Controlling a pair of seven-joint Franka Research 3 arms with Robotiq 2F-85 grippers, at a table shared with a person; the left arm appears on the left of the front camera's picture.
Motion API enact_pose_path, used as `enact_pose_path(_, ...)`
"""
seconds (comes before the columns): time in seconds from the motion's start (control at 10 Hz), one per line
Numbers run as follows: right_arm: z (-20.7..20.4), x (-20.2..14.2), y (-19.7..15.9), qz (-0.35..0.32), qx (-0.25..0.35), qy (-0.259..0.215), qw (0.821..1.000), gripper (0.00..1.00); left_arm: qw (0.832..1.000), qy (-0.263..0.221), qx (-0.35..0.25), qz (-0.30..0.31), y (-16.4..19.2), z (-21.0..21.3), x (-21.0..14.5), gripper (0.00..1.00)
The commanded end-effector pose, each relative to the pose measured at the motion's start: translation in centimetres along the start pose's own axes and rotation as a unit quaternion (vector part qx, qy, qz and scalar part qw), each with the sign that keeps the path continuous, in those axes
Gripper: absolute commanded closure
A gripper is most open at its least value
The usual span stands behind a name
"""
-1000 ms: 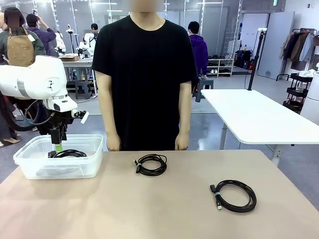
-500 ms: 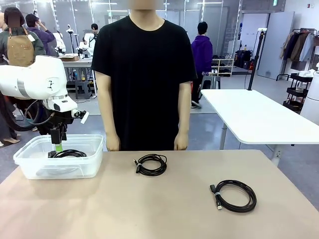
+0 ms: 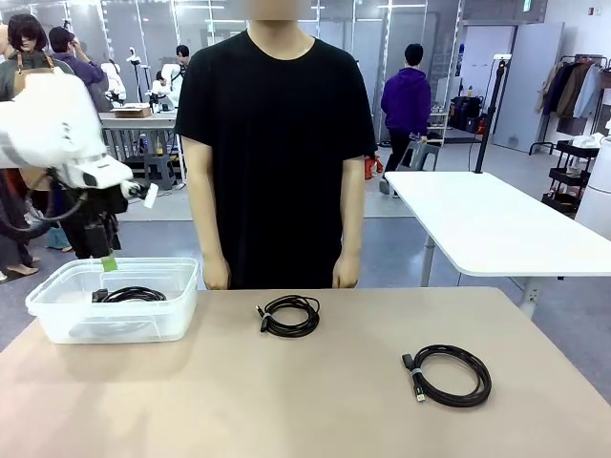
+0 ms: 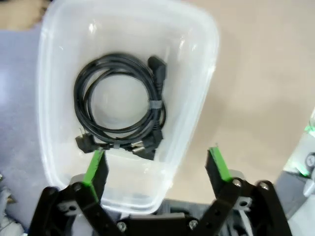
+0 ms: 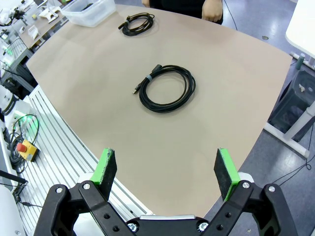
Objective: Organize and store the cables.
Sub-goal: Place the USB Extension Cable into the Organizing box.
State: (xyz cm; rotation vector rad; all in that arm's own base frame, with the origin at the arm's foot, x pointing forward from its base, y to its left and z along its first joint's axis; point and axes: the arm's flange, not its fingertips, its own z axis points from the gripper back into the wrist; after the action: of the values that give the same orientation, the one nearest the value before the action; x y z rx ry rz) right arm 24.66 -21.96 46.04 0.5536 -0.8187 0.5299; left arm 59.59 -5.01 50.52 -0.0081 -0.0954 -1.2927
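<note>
The left gripper [image 3: 107,260] hung above the near-left part of a clear plastic bin [image 3: 57,322] on the table's [image 3: 286,420] left side, with its jaws wide apart and nothing between them. The left wrist view looked straight down past its green pads [image 4: 93,167] into the bin [image 4: 199,98], where the cable in the bin [image 4: 153,105] lay coiled flat on the floor, below the gripper and clear of both pads, plug ends at the coil's edge. From the front the same cable in the bin [image 3: 134,294] showed through the wall. The middle cable [image 3: 312,315] lay coiled on the bare table in front of the person, whose hands [image 3: 217,275] hung at the far edge, well apart from the left gripper. The right cable [image 3: 482,380] lay nearer the robot on the right side. The right gripper [image 5: 166,153] was also fully open and empty, held high off the table's right near corner. In its wrist view the right cable [image 5: 191,88] lay ahead of the pads and well apart from them, with the middle cable [image 5: 129,30] and the bin [image 5: 93,12] farther off.
</note>
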Motion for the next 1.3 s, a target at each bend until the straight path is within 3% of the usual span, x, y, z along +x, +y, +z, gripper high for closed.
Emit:
enact_pose_path(0.0, 0.2, -0.1, 0.0, 0.008, 0.001, -0.003, 1.000, 0.00, 0.996, -0.087, -0.001, 0.010, -7.1, 1.6, -3.6, 0.00)
enact_pose_path(0.1, 0.2, -0.1, 0.0, 0.008, 0.001, -0.003, 1.000, 0.00, 0.987, -0.156, -0.020, -0.012, -10.2, 3.1, -5.2, 0.00)
enact_pose_path(0.2, 0.2, -0.1, 0.0, 0.008, 0.001, -0.003, 1.000, 0.00, 0.981, -0.192, -0.009, -0.028, -12.8, 3.9, -6.9, 0.00)
enact_pose_path(0.7, 0.2, -0.1, 0.0, 0.008, 0.001, -0.003, 1.000, 0.00, 0.949, -0.308, 0.065, -0.008, -23.0, 3.2, -12.4, 0.00)
enact_pose_path(1.0, 0.2, -0.1, 0.0, 0.008, 0.001, -0.003, 1.000, 0.00, 0.913, -0.402, 0.067, -0.005, -23.1, -0.2, -15.5, 0.00)
enact_pose_path(1.2, 0.2, -0.1, 0.0, 0.008, 0.001, -0.003, 1.000, 0.00, 0.905, -0.422, 0.057, -0.005, -22.8, -2.0, -16.5, 0.00)
